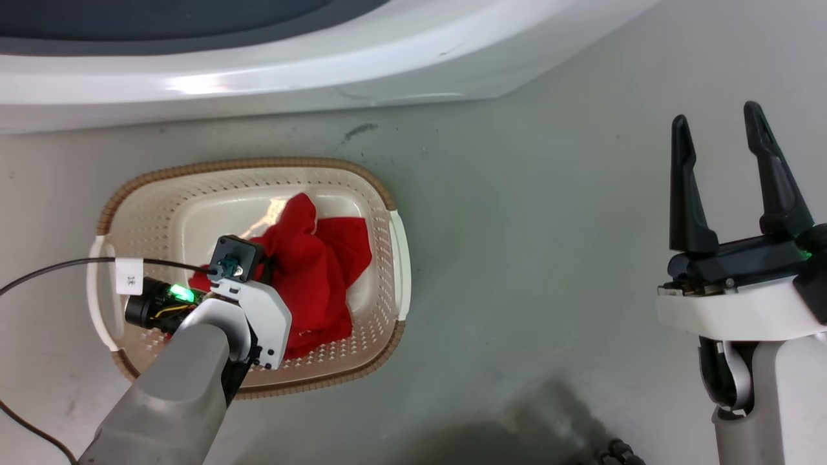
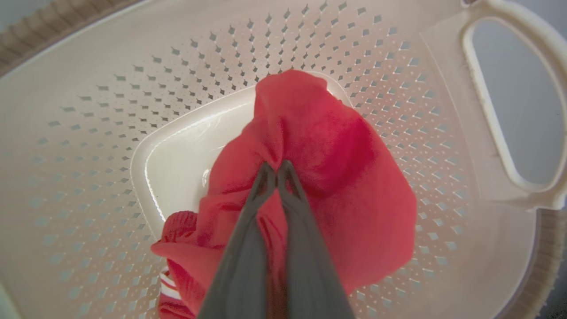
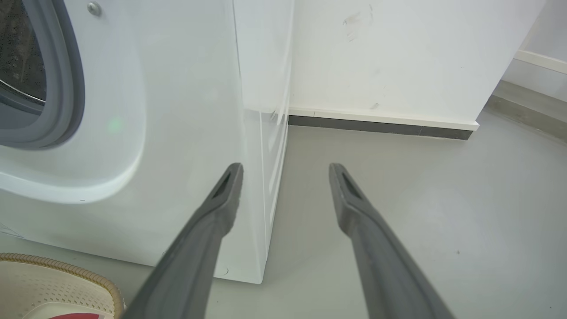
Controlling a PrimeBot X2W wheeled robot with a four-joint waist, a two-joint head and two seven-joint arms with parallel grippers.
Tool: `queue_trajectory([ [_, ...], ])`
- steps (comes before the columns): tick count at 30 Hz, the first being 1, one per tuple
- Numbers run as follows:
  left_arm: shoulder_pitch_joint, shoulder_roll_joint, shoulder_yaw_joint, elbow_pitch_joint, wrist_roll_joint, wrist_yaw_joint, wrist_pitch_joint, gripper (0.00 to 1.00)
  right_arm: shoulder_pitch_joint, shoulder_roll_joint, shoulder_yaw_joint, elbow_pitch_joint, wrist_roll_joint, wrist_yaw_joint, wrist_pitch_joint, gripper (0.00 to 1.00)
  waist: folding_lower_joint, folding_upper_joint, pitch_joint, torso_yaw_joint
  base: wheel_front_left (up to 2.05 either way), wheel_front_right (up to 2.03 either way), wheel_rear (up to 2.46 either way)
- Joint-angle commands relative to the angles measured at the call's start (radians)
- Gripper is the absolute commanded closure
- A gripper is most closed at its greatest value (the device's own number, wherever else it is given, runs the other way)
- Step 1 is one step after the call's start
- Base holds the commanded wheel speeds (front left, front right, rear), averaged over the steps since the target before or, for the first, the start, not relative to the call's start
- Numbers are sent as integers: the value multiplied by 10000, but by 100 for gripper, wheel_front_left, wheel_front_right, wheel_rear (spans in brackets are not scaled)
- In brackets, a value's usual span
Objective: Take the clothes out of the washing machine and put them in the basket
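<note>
The cream basket (image 1: pixel 387 258) stands on the floor in front of the white washing machine (image 1: pixel 323 71). Red clothes (image 1: pixel 316 278) lie bunched in it. My left arm's wrist (image 1: pixel 249 310) hangs over the basket and hides its fingers. In the left wrist view my left gripper (image 2: pixel 277 169) is shut, pinching a fold of the plain red garment (image 2: pixel 336 177) above the basket's bottom (image 2: pixel 177 164). A red-and-white striped edge (image 2: pixel 167 287) peeks out below. My right gripper (image 1: pixel 718 126) stands open and empty over bare floor, far right of the basket; its fingers (image 3: pixel 221 208) point past the machine's corner (image 3: pixel 261 186).
The machine's grey porthole gasket (image 3: pixel 66 88) shows at the upper left of the right wrist view, the basket's rim (image 3: pixel 66 266) at its lower left. A white wall with a dark skirting (image 3: pixel 376 124) runs behind. A black cable (image 1: pixel 58 265) trails from my left wrist.
</note>
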Motion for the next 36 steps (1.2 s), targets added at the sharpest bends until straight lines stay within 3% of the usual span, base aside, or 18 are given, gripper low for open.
queue_trajectory([
  [1,-321,-149,-21,457,26,-57,-1,100,-223,15,-47,-64,56,-7,-23,0,-2,-1,416,-152,0,0,0],
  [7,-930,-568,13,2083,-151,-158,165,100,-383,16,-110,-120,92,-7,-23,0,-2,-1,789,-267,0,0,0],
  [13,-1154,-839,-79,2687,-196,-270,227,100,-454,16,-61,-37,-20,-7,-23,0,-2,-1,769,-246,0,0,0],
  [14,-1122,-901,-46,2738,-257,-252,229,72,-480,16,-31,-26,-28,-7,-23,0,-2,-1,697,-240,0,0,0],
  [15,-1107,-938,-57,2760,-243,-226,138,0,-504,16,-13,-19,-24,-7,-23,0,-2,-1,628,-237,0,0,0],
  [27,76,-1445,292,2610,-623,-83,-794,0,298,13,129,384,-143,-7,-23,0,-2,-1,-1443,175,0,0,0],
  [36,1677,-1100,1580,-509,172,823,-805,0,1079,13,110,651,-329,-7,-23,0,-2,-1,-3012,595,0,0,0],
])
